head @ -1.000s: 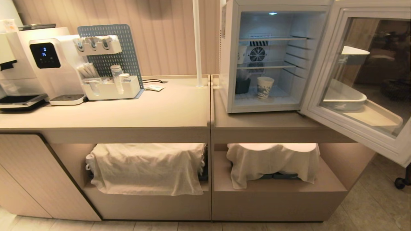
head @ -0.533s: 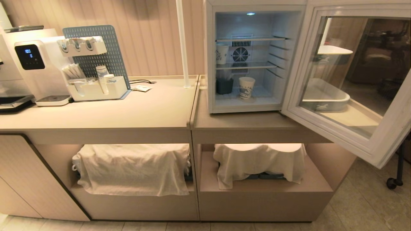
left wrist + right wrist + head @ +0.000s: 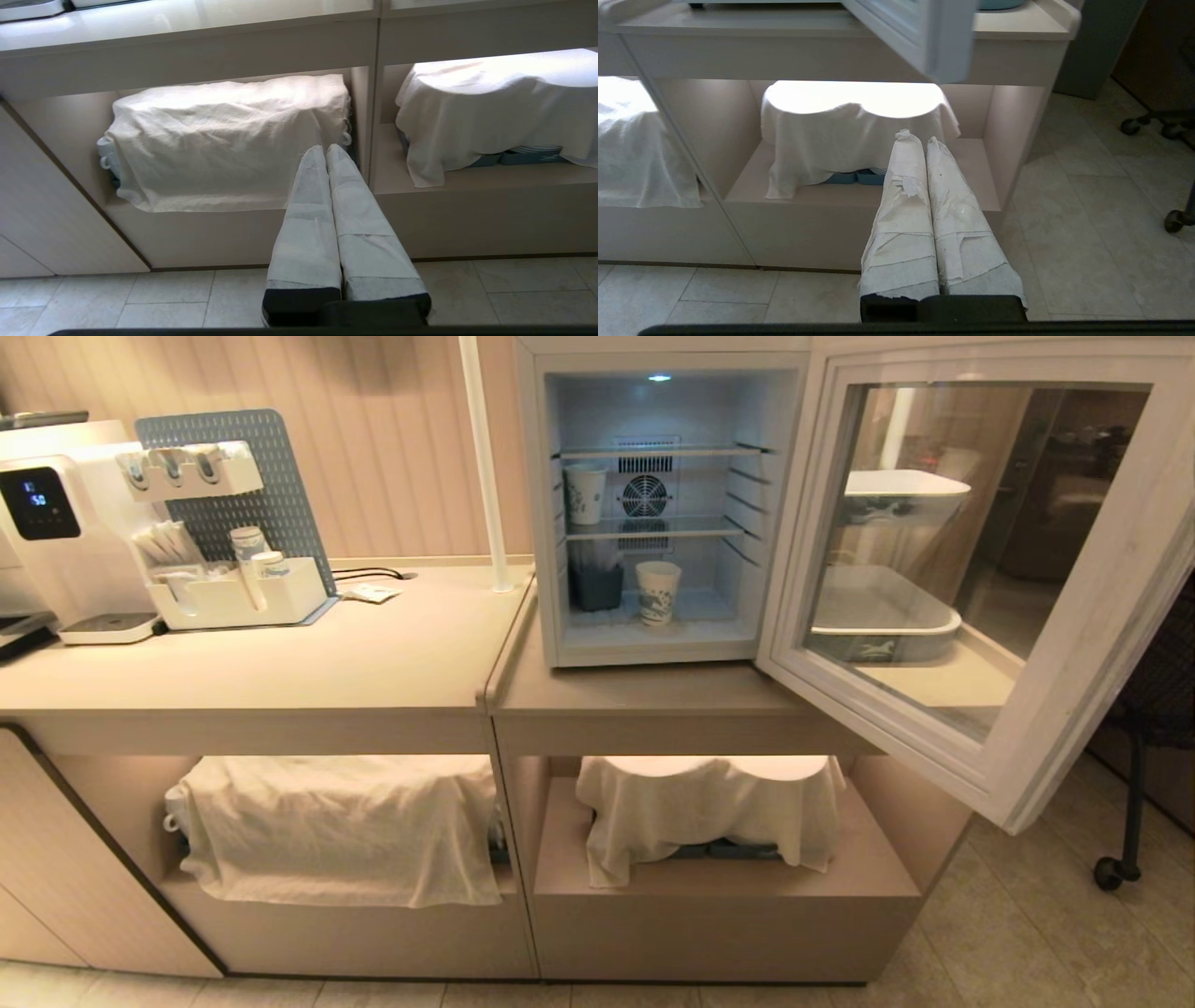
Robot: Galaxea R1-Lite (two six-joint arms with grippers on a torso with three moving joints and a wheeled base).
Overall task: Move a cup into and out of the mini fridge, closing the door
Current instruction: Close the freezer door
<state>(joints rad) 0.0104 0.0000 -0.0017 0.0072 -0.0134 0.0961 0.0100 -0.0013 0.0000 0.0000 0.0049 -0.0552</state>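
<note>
Door (image 3: 980,579) swung wide so the mini fridge (image 3: 541,523) is reachable, cup (image 3: 657,592) upright on its floor beside a dark tub (image 3: 596,586); left claw (image 3: 325,151) & right claw (image 3: 918,140) both pressed together, empty, low below the worktop (image 3: 373,663), i.e. parked pre-reach.

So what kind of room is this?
Probably a coffee or drinks corner, like in a café or office. There's a coffee machine and a holder with stacked paper cups on the counter, plus an open mini fridge with a cup inside.
</note>
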